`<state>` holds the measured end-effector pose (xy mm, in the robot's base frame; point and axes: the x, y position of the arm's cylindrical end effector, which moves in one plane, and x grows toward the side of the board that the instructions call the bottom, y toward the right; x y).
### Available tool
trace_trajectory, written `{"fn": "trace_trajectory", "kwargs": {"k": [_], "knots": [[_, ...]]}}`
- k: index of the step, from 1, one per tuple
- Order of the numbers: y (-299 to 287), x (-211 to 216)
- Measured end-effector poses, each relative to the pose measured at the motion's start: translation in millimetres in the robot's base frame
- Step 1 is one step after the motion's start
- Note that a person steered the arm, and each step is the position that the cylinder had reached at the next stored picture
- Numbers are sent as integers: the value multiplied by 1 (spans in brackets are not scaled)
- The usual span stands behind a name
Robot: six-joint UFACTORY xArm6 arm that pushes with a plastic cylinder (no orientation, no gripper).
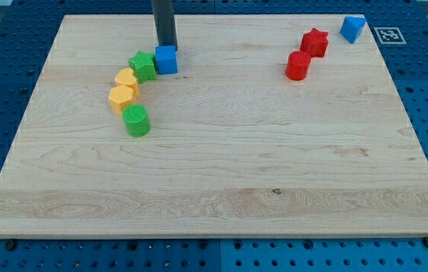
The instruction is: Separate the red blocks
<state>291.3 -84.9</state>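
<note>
A red star block [315, 41] and a red cylinder block [298, 66] sit close together, touching or nearly so, at the view's upper right of the wooden board [221, 189]. My tip [166, 46] is far to their left, at the view's top, just behind a blue cube [167, 60]; whether it touches the cube I cannot tell.
A green star block [143, 66] touches the blue cube's left side. Below it a yellow heart block [127, 79], an orange hexagon block [121, 97] and a green cylinder [136, 120] form a curved chain. A blue triangular block [352, 29] lies in the top right corner.
</note>
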Motion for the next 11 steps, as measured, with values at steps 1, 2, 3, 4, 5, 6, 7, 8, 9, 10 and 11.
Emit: {"fn": "trace_trajectory", "kwargs": {"k": [1, 2, 3, 4, 5, 6, 7, 8, 9, 10, 11], "knots": [[2, 0], [76, -5], [166, -5], [217, -5], [239, -3], [280, 14], [284, 35], [242, 45], [202, 54], [168, 58], [148, 56]]}}
